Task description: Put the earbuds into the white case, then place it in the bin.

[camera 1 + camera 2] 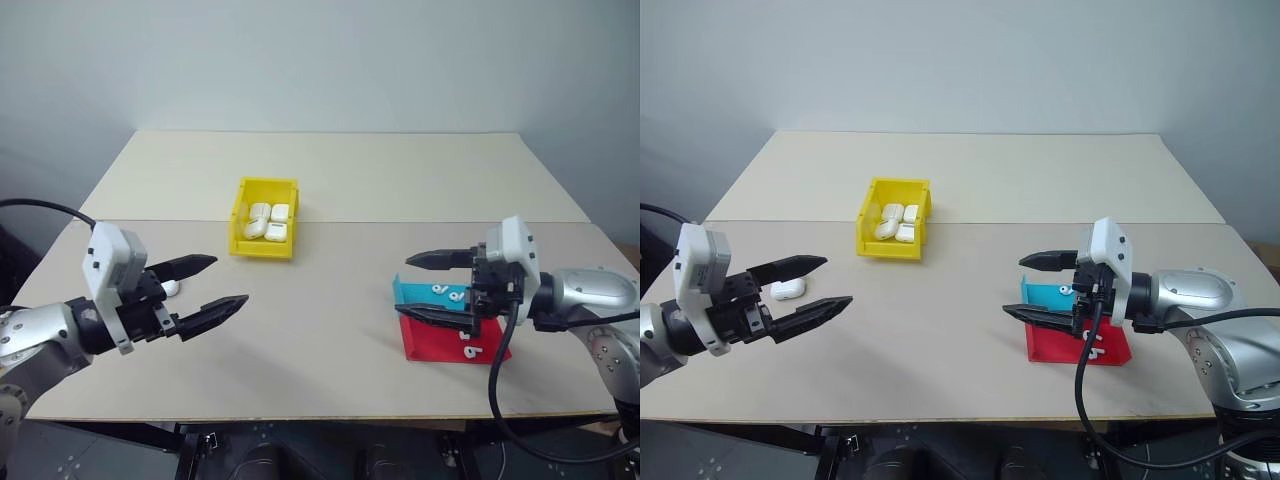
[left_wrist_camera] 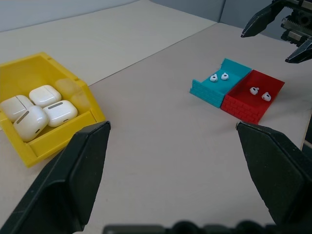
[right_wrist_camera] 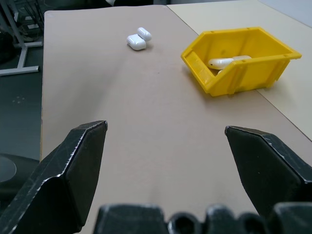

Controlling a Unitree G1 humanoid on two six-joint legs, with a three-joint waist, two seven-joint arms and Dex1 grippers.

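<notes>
Both hands hover wide, holding nothing. The case (image 1: pixel 788 289) lies on the bench (image 1: pixel 940 330) just behind the left hand (image 1: pixel 820 285); earbuds (image 2: pixel 219 77) sit in trays under the right hand (image 1: pixel 1025 288).

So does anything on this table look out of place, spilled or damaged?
Nothing stands out. Four closed cases lie in the yellow bin, one open white case lies on the table, and earbuds sit in pairs in the teal tray and red tray. Both grippers are open, holding nothing.
</notes>
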